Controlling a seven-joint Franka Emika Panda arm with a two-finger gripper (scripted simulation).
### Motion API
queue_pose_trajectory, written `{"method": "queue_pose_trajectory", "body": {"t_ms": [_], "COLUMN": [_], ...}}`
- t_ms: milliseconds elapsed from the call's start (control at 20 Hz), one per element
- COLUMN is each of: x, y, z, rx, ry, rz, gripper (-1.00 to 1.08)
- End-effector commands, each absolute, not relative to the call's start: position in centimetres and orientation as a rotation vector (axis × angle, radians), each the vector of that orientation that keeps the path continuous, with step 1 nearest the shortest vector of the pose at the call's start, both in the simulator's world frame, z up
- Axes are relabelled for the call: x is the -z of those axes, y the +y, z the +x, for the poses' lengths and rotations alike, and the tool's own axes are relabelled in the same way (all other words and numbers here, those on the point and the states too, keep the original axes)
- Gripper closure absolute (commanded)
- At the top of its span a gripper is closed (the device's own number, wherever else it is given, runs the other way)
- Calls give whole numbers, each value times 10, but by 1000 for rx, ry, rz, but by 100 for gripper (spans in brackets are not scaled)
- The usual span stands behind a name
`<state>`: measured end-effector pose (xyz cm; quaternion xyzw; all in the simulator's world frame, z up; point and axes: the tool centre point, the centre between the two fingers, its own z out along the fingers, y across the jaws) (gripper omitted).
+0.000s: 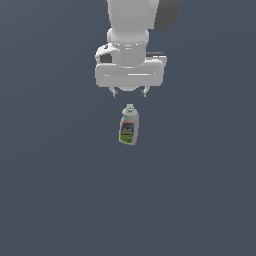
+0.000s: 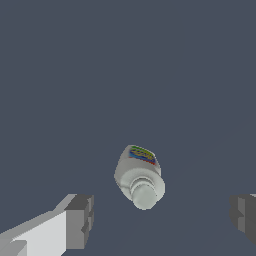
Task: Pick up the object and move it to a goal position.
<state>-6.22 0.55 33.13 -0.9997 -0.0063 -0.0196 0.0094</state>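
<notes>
**Bottle right under the jaws, neck up**

Going left to right in the wrist view: left finger pad [image 2: 80,220] first, then the bottle [image 2: 139,176] in the gap, then the right pad at the far edge. Jaws spread wide, nothing held, clear space on both sides of the cap. In the exterior view, gripper [image 1: 129,92] parked just above the bottle [image 1: 129,127], not touching. Long axis close to vertical with a slight lean, capped neck pointing at the palm, label facing the camera. Sits on the grey floor [image 1: 50,200], probably standing, though hard to say for sure with no shadow. Looks like a straight drop, then a squeeze across the body.
</notes>
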Motion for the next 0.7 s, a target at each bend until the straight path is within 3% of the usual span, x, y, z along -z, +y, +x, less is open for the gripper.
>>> {"method": "queue_pose_trajectory", "body": {"t_ms": [0,650], "x": [-331,-330], "y": [5,-26], "z": [-62,-63], "rx": [61,68], "ry": [-20,72], "rz": [-3122,-3143], "gripper": [-92,-92]}}
